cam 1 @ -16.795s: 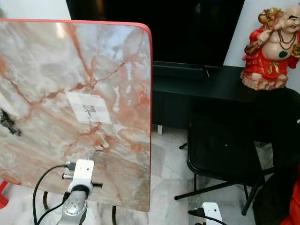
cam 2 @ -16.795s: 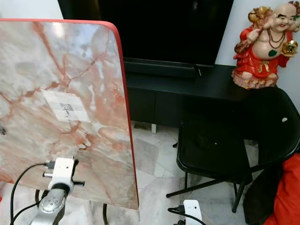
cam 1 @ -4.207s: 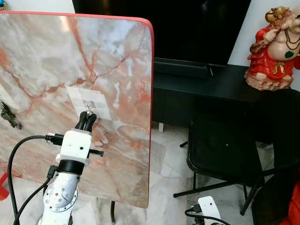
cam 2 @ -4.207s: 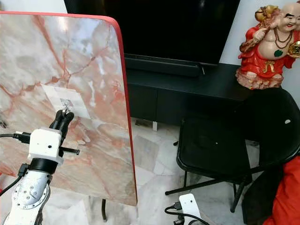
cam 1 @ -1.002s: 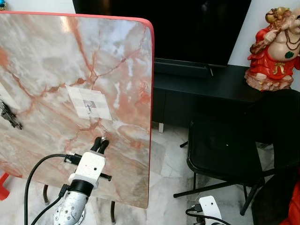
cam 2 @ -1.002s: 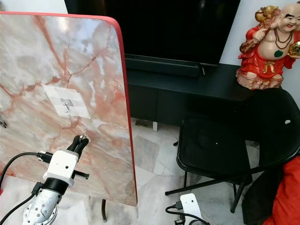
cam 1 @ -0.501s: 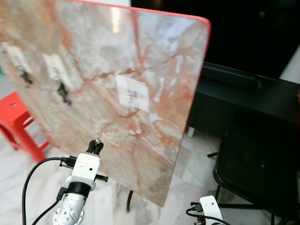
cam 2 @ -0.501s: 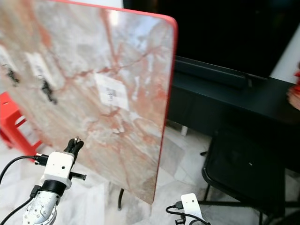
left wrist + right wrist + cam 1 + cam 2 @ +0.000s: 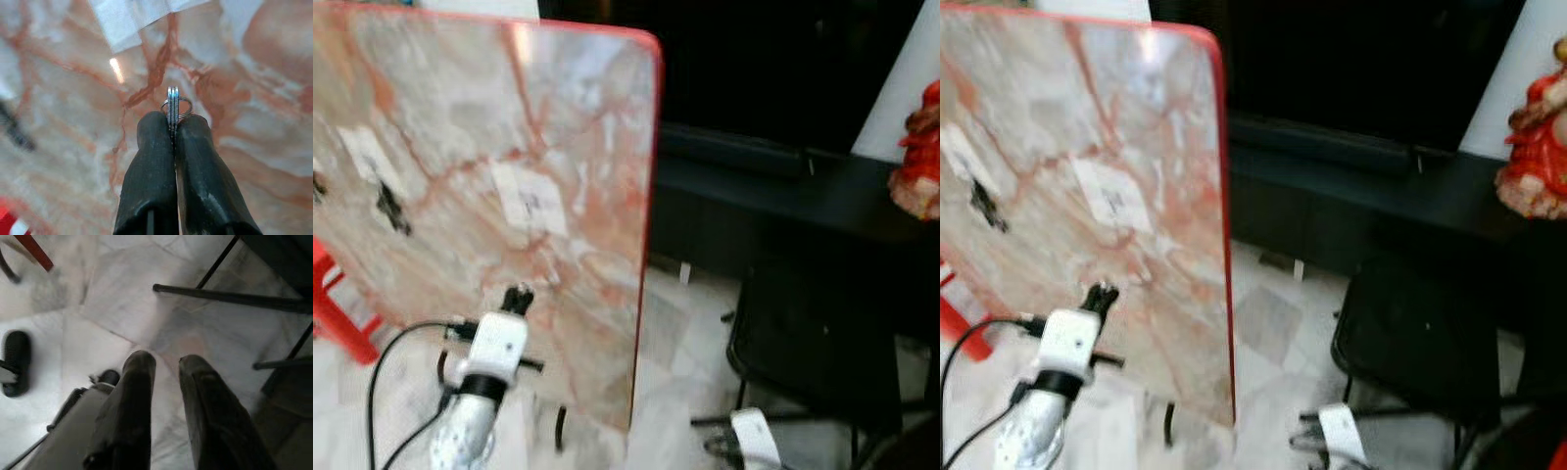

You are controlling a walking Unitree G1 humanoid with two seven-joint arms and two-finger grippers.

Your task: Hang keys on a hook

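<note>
A: What is different from a moment ago?

B: The whole picture has swung and gone blurry, so the camera turned; the red statue (image 9: 1536, 157) is back at the far right edge. The left gripper (image 9: 517, 297) sits about where it did, low in front of the marble board (image 9: 460, 127).

A: And what is it doing?

B: Its two black fingers (image 9: 151, 161) are pressed tight together, pinching a small metal key ring (image 9: 174, 105) whose loop sticks out past the tips, close to the marble face.

A: Where is the hook?

B: A white sticky pad (image 9: 529, 199) sits near the middle of the board with a small hook (image 9: 532, 202) on it, above the gripper and apart from it. Further left there is another white pad (image 9: 364, 155) with something dark (image 9: 391, 206) hanging below it; too blurred to name.

A: The other arm?

B: The right gripper (image 9: 165, 363) hangs low over the pale marble floor (image 9: 122, 308), fingers parted with nothing between them, near the legs of the black chair (image 9: 1420, 343). Behind the chair stands a black cabinet (image 9: 773, 196).
</note>
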